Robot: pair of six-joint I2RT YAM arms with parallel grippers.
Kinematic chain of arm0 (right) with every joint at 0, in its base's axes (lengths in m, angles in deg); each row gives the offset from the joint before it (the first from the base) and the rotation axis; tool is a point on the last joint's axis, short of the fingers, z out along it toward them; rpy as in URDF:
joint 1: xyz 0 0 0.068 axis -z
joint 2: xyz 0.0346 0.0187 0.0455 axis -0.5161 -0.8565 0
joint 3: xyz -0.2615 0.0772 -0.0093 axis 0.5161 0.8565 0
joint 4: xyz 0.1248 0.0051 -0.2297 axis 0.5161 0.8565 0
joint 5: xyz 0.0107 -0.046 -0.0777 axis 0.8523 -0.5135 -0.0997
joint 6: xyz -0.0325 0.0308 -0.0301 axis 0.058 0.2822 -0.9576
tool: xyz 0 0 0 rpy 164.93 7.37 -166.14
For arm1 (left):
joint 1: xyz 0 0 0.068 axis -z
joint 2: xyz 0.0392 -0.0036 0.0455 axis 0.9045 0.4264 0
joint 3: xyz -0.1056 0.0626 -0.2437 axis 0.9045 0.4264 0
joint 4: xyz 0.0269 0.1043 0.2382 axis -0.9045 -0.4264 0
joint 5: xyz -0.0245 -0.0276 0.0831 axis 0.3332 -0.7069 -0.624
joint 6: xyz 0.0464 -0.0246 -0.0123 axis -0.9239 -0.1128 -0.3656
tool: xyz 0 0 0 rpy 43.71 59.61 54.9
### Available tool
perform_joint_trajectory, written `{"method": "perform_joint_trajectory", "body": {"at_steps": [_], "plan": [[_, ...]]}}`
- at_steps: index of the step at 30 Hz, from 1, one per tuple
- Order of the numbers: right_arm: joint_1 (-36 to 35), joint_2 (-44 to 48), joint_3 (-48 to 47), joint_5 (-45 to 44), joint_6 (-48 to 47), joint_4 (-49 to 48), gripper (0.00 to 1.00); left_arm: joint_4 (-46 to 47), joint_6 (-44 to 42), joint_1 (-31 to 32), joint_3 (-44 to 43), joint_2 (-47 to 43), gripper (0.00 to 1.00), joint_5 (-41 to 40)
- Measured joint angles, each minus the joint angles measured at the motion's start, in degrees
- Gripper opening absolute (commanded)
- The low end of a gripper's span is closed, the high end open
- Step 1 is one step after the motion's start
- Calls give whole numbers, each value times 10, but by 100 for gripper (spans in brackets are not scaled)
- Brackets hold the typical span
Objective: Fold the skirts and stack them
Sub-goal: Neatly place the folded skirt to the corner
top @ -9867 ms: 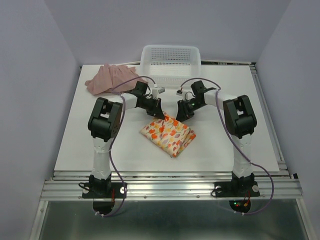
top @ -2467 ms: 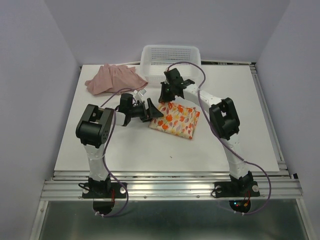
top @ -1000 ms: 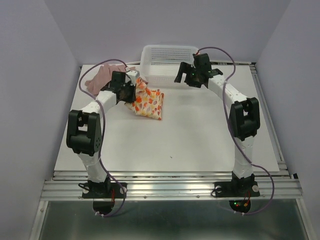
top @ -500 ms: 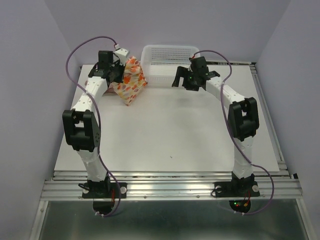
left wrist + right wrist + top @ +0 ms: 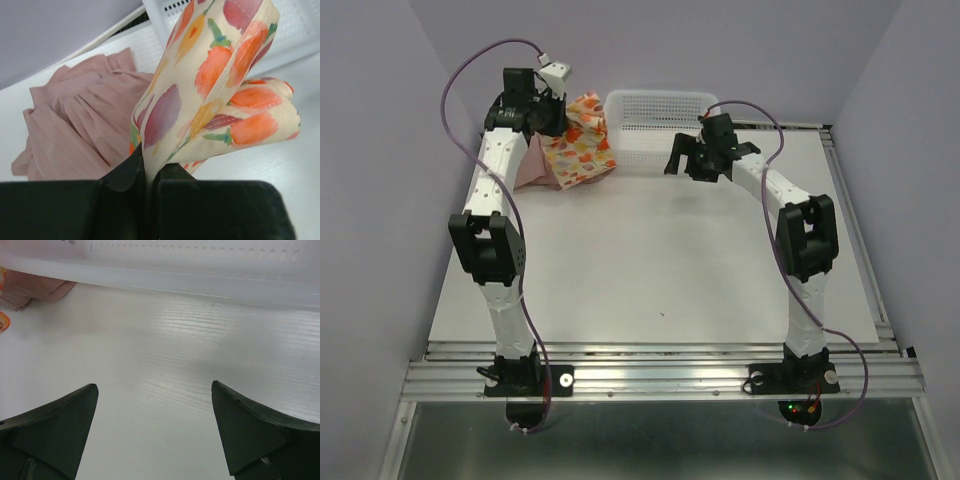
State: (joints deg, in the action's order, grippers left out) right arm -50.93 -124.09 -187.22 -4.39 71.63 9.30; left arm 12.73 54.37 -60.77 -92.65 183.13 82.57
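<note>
Two skirts sit upper left: left gripper (image 5: 149, 167), clamped on the printed skirt (image 5: 582, 150), holds it just above the pink skirt (image 5: 530, 168); right gripper (image 5: 694, 160), jaws apart, is farther off.

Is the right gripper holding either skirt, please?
No, the right gripper stands wide open above the table, with nothing in its grasp.

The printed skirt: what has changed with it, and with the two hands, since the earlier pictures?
The left hand gripped the folded printed skirt at mid-table and lifted it to the far left, by the pink skirt. The right hand withdrew toward the basket, open. Pink skirt and basket stayed put.
</note>
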Motion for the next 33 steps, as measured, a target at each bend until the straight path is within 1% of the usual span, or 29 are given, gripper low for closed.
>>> {"method": "perform_joint_trajectory", "body": {"at_steps": [3,7,12,14,18,22,26,33], "plan": [[0,0,2,1,-1,-1,100,-10,28,-13,-53,23,0,33],[0,1,15,2,-2,-2,100,-12,62,-32,-83,43,0,69],[2,1,25,3,-7,-1,100,20,128,-61,-83,69,0,135],[3,1,25,3,-8,0,100,56,179,-73,-79,82,0,168],[4,1,25,5,-8,0,100,129,253,-90,-36,90,0,212],[4,1,25,5,-12,0,100,165,302,-111,-3,105,0,237],[4,1,25,9,-12,0,100,169,311,-137,4,131,0,248],[4,1,24,15,-12,6,100,130,259,-184,-1,181,0,245]]}}
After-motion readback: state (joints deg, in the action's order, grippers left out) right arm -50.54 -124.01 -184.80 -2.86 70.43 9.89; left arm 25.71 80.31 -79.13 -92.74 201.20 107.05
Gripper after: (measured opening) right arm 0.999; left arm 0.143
